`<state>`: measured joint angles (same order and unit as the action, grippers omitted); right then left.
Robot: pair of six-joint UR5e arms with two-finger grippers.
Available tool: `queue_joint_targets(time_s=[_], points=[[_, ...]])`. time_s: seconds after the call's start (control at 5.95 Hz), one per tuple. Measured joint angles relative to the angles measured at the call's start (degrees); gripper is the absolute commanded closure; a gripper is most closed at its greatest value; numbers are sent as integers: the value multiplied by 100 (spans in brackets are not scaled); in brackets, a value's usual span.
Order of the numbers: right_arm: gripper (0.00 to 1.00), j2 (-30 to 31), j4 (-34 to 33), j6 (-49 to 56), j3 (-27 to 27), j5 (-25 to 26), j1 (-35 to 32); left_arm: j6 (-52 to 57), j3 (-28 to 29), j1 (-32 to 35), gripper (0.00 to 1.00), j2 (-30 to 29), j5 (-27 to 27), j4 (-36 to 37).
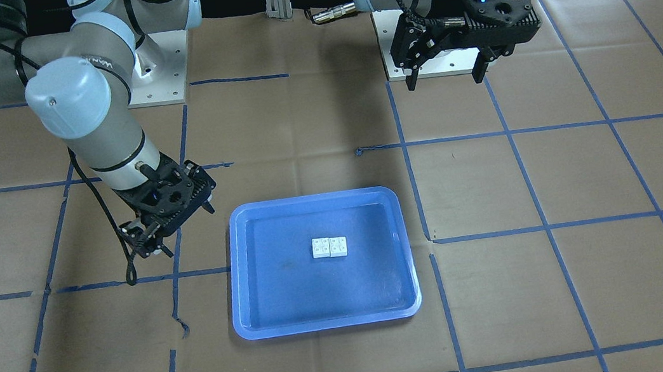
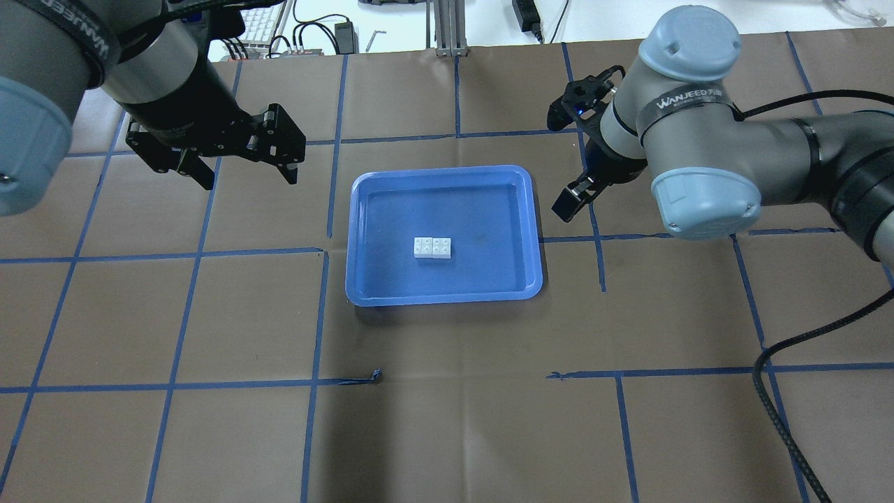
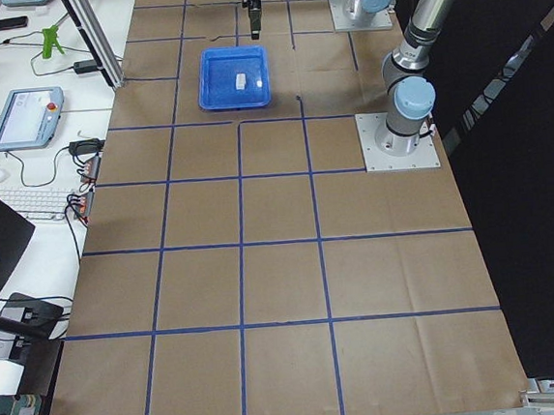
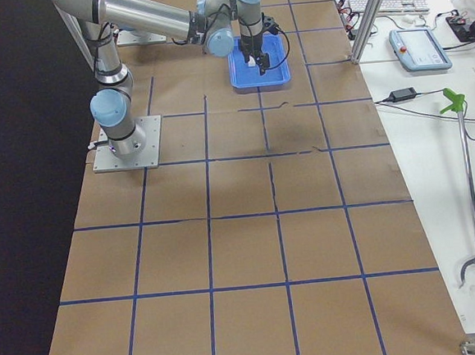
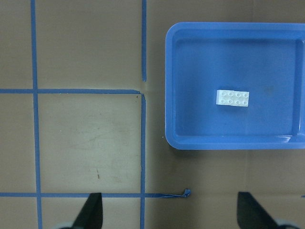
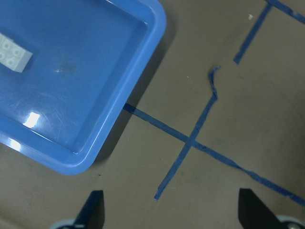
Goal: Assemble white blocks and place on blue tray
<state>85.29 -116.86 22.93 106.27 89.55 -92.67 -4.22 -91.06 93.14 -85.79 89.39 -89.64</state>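
— Where do you have the white blocks [image 2: 432, 247] on your screens?

— I see them on the floor of the blue tray [image 2: 443, 170], near its middle, studs up. The two sit side by side in a row, touching along one edge. From my feeds I cannot say whether they are truly locked together or only pressed against each other; the seam is too small to read.

— And the tray?

— It rests flat on the table [image 2: 447, 433], which is covered in brown paper crossed by blue tape lines [image 2: 174, 384].

— What are the fingers doing?

— The left gripper [image 2: 248, 180] hangs above the table off the tray's left side, well apart from the rim. Its fingers are spread wide with nothing between them. My left wrist camera looks down past both fingertips and shows the tray and blocks off to one side.

— The other one?

— The right gripper [image 1: 190, 231] hovers near the tray's opposite short side, tilted and apart from the rim. Its fingers are parted wide too and hold nothing. Its wrist camera shows a tray corner, part of the blocks, and taped paper below.
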Motion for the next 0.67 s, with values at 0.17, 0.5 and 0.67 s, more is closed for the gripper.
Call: queue_joint_targets(time_s=[0.17, 0.5, 0.67], points=[[0, 192, 402, -901, -91, 142, 3, 0, 0, -1, 1, 0, 3, 0], [0, 326, 1642, -1736, -775, 171, 6, 2, 0, 1, 1, 0, 8, -1], [0, 335, 2272, -1890, -1197, 149, 28, 4, 0, 2, 1, 1, 8, -1]])
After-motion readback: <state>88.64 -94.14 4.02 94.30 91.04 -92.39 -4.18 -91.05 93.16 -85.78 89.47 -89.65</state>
